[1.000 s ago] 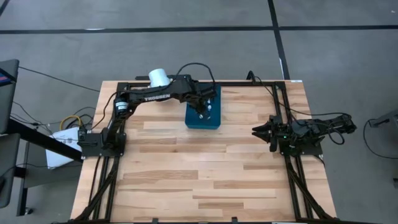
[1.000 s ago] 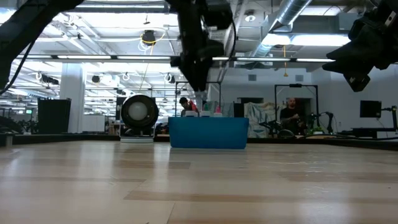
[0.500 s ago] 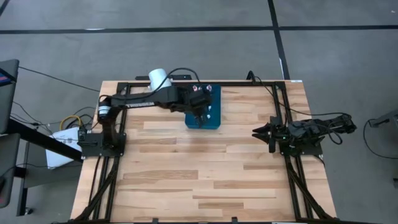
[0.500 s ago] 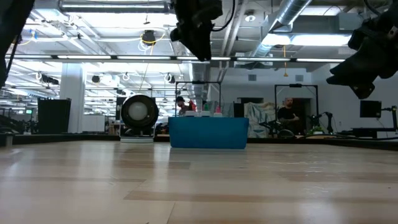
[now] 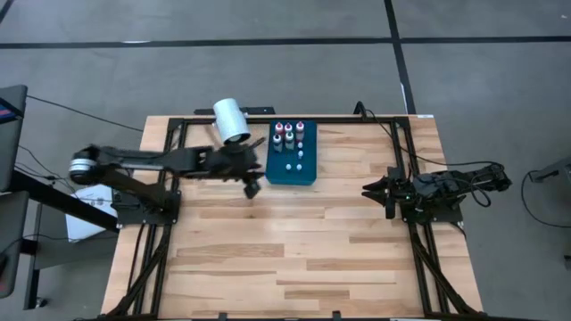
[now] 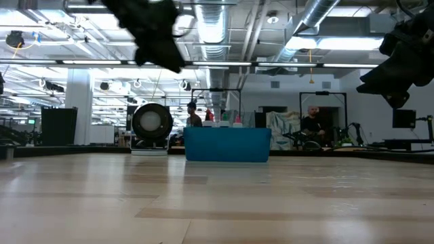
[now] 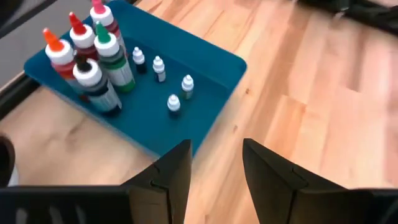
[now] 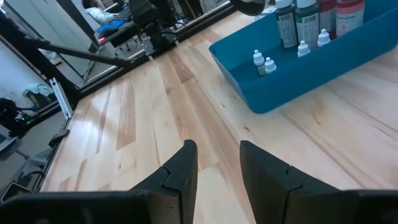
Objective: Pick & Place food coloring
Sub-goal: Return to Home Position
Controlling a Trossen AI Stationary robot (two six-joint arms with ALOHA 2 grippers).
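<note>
food coloring bottles (image 7: 173,103) in blue bin (image 7: 202,61), left jaws apart nearby

Food coloring bottles (image 6: 222,123) poke above the blue tray (image 6: 227,146) far across the table (image 6: 217,203).

High view straight down; low view table-level; all share blue tray (image 5: 292,176)

**A:** Where does the bin (image 5: 305,175) sit?

**B:** On the table's (image 5: 268,259) far half, near the middle. The small dropper bottles (image 7: 173,104) stand inside it, toward its front. Bigger bottles (image 7: 93,81) crowd its back end.

**A:** And around it?

**B:** A cylinder (image 5: 231,120) lies just to its left, at the far edge. The left gripper (image 5: 252,187) hangs beside the bin's front left corner. The right gripper (image 5: 373,188) is well apart, at the table's right side.
</note>
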